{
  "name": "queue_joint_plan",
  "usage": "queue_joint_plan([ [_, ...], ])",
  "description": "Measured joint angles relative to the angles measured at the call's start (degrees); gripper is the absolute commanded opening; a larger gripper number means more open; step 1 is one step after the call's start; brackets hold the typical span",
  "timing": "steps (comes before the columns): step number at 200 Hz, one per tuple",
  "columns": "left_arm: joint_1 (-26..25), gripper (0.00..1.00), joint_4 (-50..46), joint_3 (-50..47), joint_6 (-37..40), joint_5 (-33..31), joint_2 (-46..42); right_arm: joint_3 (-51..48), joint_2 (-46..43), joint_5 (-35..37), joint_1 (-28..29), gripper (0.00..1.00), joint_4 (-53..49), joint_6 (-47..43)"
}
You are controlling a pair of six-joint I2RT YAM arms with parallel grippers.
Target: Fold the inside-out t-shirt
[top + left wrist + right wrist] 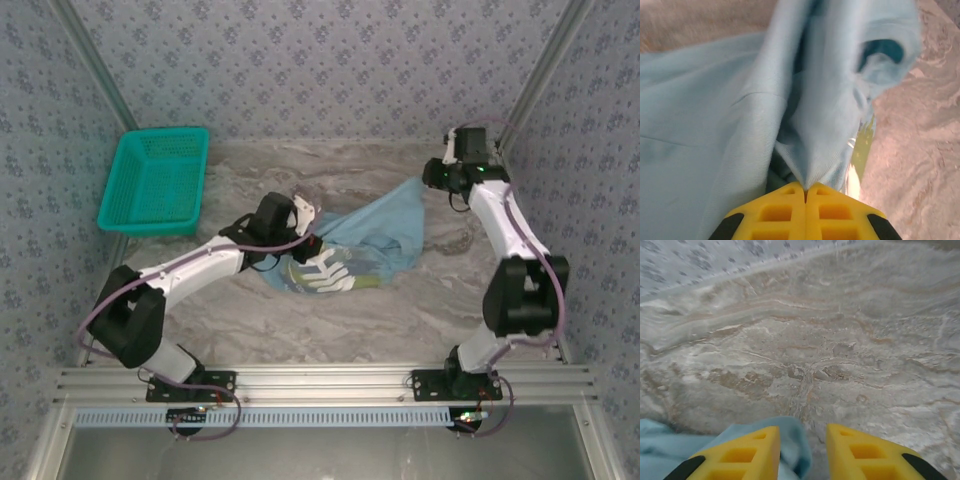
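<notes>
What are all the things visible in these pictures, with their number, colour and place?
t-shirt: one, light blue, crumpled at the middle of the table, between the two grippers.
basket: one, teal, far left on the table, apart from the t-shirt.
table: one, grey-beige marble pattern.
walls: grey-blue, patterned, around the table.
rail: one, silver, at the near edge, carrying both arm bases.
left arm: one, white and black, left side.
right arm: one, white and black, right side.
left gripper: yellow fingers, shut on the t-shirt.
right gripper: yellow fingers, open, a t-shirt edge between them.
</notes>
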Motion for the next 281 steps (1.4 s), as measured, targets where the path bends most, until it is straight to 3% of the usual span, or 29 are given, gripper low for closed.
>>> queue_joint_plan([
  [28,0.0,0.14,-0.7,-4.5,-1.9,0.8,1.1,-3.2,2.0,1.4,2.9,0.61,-1.9,-0.6],
  [38,0.0,0.32,-0.9,-5.2,-2.8,0.7,1.1,-6.1,-0.4,1.9,3.6,0.62,-2.0,-1.2],
  [56,0.0,0.5,-0.9,-5.4,-3.2,0.5,0.9,-12.0,-6.6,2.3,4.4,0.64,-2.8,-1.2],
  [75,0.0,0.61,-0.4,-5.3,-3.0,-0.7,-0.2,-19.0,-12.4,1.2,5.6,0.64,-2.4,-0.5],
  [97,0.0,0.65,-0.5,-2.9,-1.5,-1.9,0.0,-22.3,-10.3,-1.1,6.9,0.63,-1.3,-0.2],
  [135,-0.9,0.68,-1.6,8.5,4.3,-3.0,7.8,-23.4,-2.2,-4.1,8.1,0.58,1.6,0.5],
  [181,-3.9,0.67,-7.9,12.9,11.1,-2.9,13.3,-23.9,-1.4,-3.7,9.9,0.5,3.1,0.5],
  [252,-4.7,0.47,-15.2,17.4,17.8,-2.3,16.5,-23.9,-1.4,-1.9,9.9,0.48,2.9,0.2],
  [281,-4.7,0.29,-17.1,18.9,19.1,-2.3,17.5,-23.9,-1.0,-1.9,9.9,0.38,3.2,0.2],
])
